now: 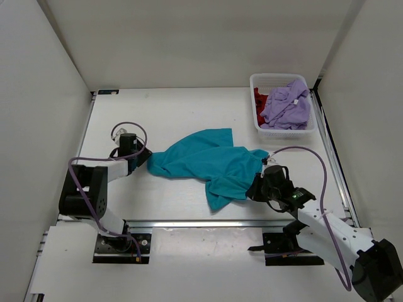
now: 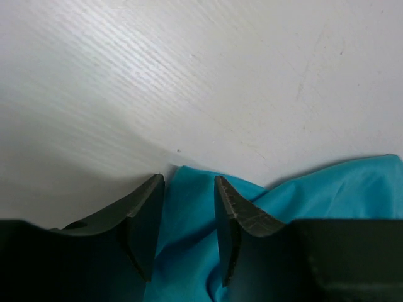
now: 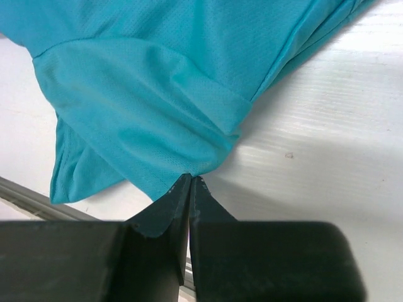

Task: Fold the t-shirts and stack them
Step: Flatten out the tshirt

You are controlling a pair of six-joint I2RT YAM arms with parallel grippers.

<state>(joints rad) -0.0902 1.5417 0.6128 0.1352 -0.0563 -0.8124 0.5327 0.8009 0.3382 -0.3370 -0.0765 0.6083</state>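
Right gripper (image 3: 191, 181) clamps a lower fold of the teal t-shirt (image 3: 157, 82), crumpled mid-frame in top view, left gripper (image 2: 189, 192) gapes astride its left tip; cloth looks light, limp, probably best held at hem corners.

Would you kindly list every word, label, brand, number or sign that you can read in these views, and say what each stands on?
None: no view shows any readable text.
The teal t-shirt, the white basket and the table bear no print.
A small pale patch on the lavender t-shirt, perhaps a tag, is too small to read.
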